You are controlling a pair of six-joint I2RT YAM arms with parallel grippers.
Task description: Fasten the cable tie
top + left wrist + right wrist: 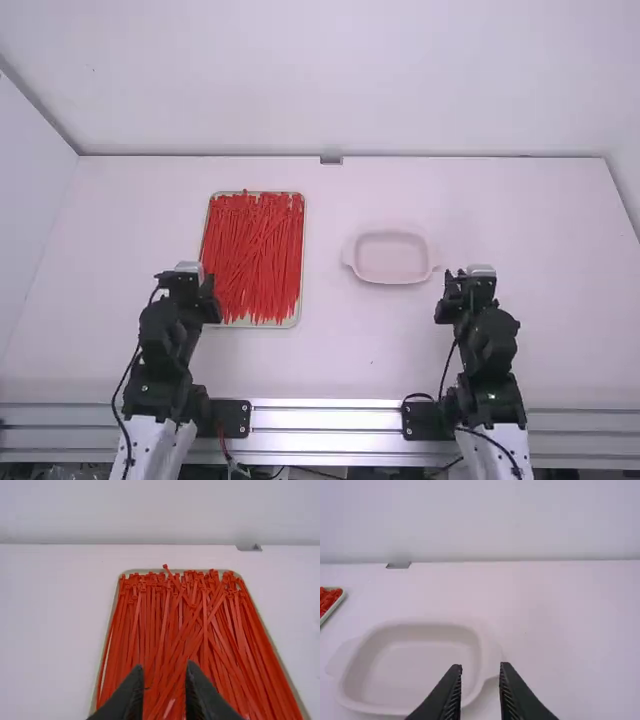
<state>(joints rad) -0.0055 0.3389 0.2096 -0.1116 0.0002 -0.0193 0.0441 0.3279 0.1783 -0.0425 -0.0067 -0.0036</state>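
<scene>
A thick pile of red cable ties [252,258] lies lengthwise on a flat beige tray [301,215] left of the table's middle. In the left wrist view the ties [190,625] fan out over the tray [121,576]. My left gripper [205,290] hovers at the tray's near left corner, open, its fingertips [164,680] over the near ends of the ties with nothing between them. My right gripper [455,290] hovers just near and to the right of a white dish, open and empty [480,672].
The shallow white dish [390,257] with two small handles stands right of the tray and holds nothing [350,690]. A small grey fitting [331,158] sits at the table's far edge. A metal rail [320,415] runs along the front.
</scene>
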